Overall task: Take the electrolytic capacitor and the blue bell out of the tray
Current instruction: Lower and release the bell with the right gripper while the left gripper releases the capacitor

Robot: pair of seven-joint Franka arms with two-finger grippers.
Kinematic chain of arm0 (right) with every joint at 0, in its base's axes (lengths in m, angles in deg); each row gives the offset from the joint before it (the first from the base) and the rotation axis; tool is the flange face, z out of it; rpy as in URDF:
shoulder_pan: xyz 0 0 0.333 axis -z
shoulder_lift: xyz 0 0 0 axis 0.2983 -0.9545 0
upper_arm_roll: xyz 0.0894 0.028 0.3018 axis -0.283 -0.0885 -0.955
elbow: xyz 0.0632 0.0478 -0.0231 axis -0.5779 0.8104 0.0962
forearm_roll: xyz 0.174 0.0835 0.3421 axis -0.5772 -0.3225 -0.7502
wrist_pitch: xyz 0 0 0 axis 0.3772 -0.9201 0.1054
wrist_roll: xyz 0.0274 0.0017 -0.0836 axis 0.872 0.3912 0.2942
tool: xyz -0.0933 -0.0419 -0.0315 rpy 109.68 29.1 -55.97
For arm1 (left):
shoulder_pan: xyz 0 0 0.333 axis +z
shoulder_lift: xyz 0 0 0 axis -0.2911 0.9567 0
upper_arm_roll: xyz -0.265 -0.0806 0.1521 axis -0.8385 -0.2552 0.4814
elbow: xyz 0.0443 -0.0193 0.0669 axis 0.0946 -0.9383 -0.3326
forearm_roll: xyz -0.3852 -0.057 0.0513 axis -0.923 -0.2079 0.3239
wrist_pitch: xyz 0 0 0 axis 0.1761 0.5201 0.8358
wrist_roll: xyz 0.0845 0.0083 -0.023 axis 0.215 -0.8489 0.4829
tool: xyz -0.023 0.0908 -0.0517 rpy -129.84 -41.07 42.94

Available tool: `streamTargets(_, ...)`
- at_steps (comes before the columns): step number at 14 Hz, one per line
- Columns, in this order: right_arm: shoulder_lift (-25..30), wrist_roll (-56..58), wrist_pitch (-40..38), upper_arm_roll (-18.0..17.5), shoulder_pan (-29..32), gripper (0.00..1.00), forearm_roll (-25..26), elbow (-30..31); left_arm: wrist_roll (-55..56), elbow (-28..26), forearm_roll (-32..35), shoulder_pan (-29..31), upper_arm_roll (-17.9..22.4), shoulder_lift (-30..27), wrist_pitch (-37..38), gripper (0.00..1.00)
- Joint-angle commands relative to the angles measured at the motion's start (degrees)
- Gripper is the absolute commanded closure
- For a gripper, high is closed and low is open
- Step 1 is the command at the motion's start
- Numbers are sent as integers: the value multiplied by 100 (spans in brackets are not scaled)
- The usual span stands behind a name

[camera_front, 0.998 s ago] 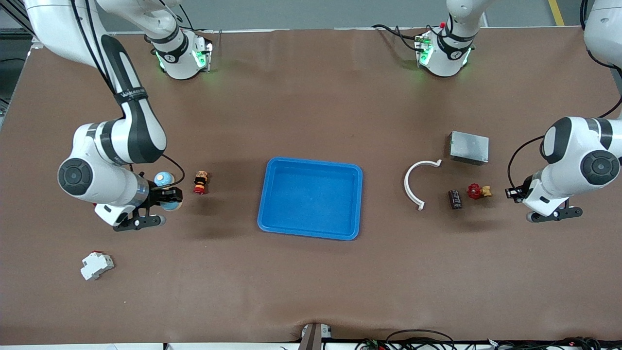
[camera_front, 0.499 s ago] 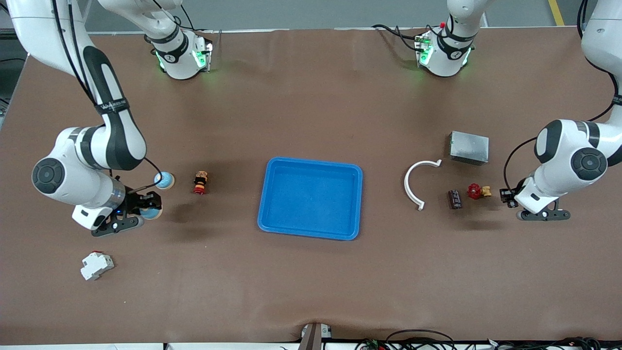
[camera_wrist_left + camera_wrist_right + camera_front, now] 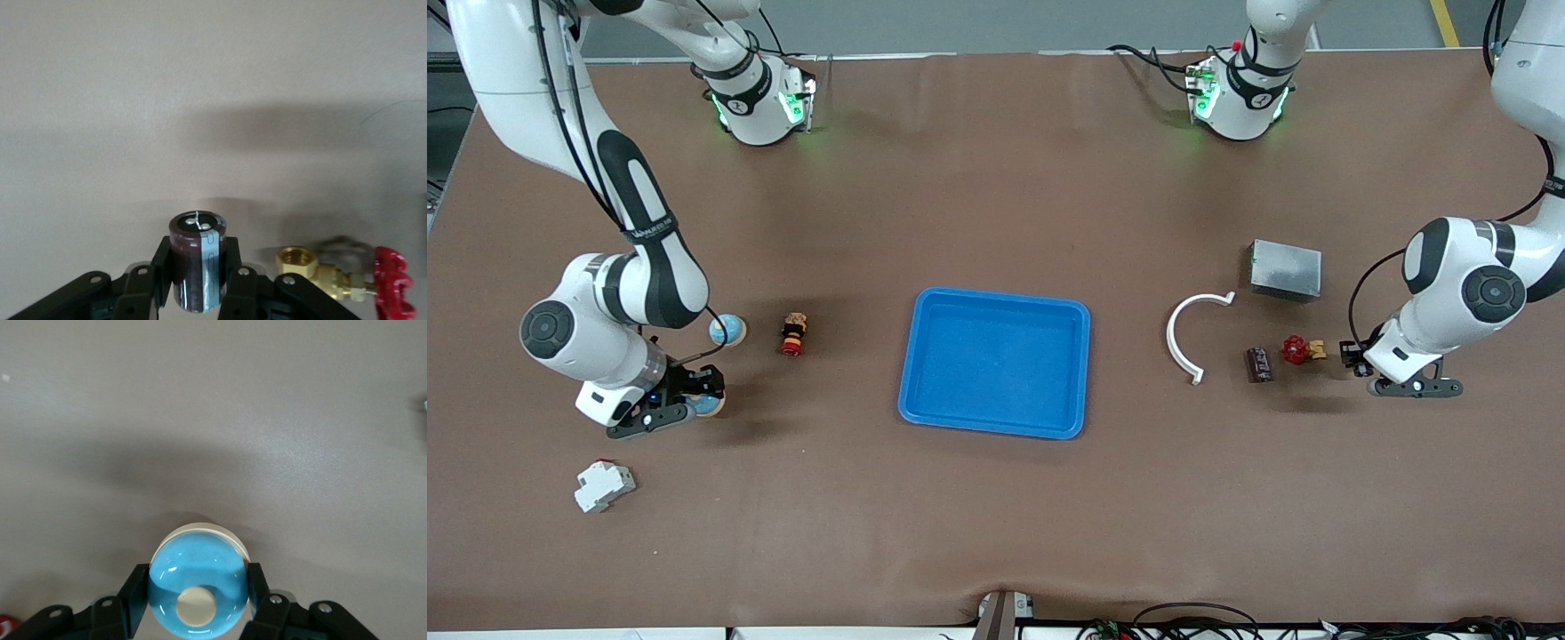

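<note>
You have the capacitor (image 3: 198,260) clamped upright between the left gripper's (image 3: 198,252) fingers: a dark brown cylinder with a pale stripe down its side and a black top with two silvery terminals, low over the left arm's end of the table. The bell (image 3: 198,583), a glossy blue dome with a cream button and white rim, sits pinched in the right gripper (image 3: 198,579) at the right arm's end.

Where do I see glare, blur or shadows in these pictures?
Front view: even light, with only soft shadows on the table beside the blue tray and near both arms. Left wrist view: the capacitor is sharp, the brass valve slightly blurred, and there is a broad soft shadow on the table. Right wrist view: small bright glints on the blue bell.
</note>
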Motion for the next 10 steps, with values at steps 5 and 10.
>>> streamTargets(5,-131,295,350,-131,294,100,94,121,-37,-65,208,184,-80,161,-231,100)
streamTargets(10,-140,322,350,-131,329,100,94,130,68,-74,199,184,-106,205,-239,100)
